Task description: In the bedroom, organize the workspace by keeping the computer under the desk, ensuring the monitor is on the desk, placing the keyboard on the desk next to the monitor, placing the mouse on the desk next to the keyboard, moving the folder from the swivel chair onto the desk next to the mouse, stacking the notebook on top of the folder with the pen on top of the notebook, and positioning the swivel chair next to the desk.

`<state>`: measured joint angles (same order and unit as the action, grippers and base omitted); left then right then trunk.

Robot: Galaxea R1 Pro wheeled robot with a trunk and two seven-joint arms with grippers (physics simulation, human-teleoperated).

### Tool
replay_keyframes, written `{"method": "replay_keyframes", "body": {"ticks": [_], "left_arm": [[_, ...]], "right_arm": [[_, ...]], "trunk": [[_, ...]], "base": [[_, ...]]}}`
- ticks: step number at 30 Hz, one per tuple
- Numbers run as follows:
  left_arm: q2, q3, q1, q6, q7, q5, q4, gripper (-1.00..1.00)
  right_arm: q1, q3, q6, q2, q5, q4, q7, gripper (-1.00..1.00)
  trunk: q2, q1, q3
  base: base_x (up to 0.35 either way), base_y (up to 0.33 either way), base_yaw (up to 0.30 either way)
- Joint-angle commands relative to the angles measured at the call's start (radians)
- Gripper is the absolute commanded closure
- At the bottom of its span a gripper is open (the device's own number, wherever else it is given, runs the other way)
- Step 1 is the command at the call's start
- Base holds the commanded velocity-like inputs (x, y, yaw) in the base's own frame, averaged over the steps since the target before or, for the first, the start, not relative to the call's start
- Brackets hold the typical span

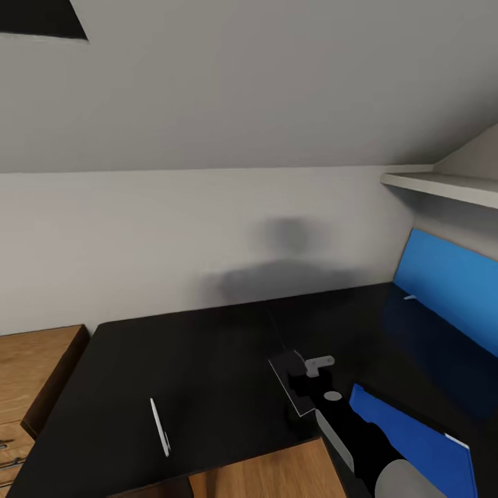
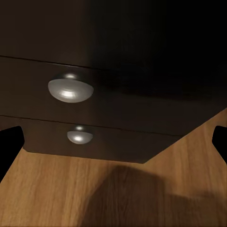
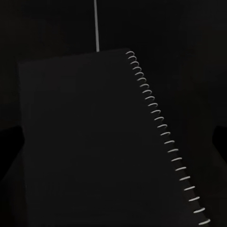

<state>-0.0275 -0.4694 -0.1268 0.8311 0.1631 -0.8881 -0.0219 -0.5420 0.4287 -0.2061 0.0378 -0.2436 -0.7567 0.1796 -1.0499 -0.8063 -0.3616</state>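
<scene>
The black desk (image 1: 207, 360) spans the head view. On its front part, toward the right, lies the notebook (image 1: 285, 379), dark with a thin pale edge. My right gripper (image 1: 308, 379) hovers right over it. The right wrist view shows the notebook (image 3: 94, 142) face-on with its wire spiral. My right gripper (image 3: 113, 146) is open, its dark fingers wide apart at the picture's edges. The pen (image 1: 160, 427), a slim white stick, rests on the desk to the left. The bright blue folder (image 1: 408, 432) sits beside my right forearm. My left gripper (image 2: 113, 151) is open, low before the drawers.
An upright blue panel (image 1: 449, 277) stands at the desk's far right under a white shelf (image 1: 443, 185). A light wooden dresser (image 1: 34, 366) adjoins the desk's left end. The black drawer unit has round silver knobs (image 2: 70, 89) above the plank floor (image 2: 94, 198). A sloped grey wall rises behind.
</scene>
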Motion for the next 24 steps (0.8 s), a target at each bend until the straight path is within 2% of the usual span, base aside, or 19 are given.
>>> {"method": "replay_keyframes", "body": {"ticks": [1, 10, 19, 24], "left_arm": [[0.000, -0.003, -0.001, 0.001, 0.009, -0.011, 0.000, -1.00], [0.000, -0.003, -0.001, 0.001, 0.009, -0.011, 0.000, -1.00], [0.000, -0.003, -0.001, 0.000, 0.009, -0.011, 0.000, -1.00], [0.000, -0.003, -0.001, 0.000, 0.009, -0.010, 0.000, -1.00]], "right_arm": [[-0.001, 0.007, -0.004, 0.002, -0.010, -0.002, 0.008, -1.00], [-0.001, -0.005, -0.005, 0.003, -0.010, -0.001, 0.006, -1.00], [-0.001, -0.076, -0.006, 0.005, -0.009, -0.002, -0.034, -1.00], [-0.001, -0.110, -0.006, 0.016, -0.010, -0.003, -0.044, -1.00]], "trunk": [[-0.008, -0.004, -0.004], [-0.071, -0.039, -0.033], [-0.134, -0.073, -0.061], [-0.134, -0.073, -0.061]], "base": [[0.000, 0.000, 0.000], [0.000, 0.000, 0.000], [0.000, 0.000, 0.000], [0.000, 0.000, 0.000]]}}
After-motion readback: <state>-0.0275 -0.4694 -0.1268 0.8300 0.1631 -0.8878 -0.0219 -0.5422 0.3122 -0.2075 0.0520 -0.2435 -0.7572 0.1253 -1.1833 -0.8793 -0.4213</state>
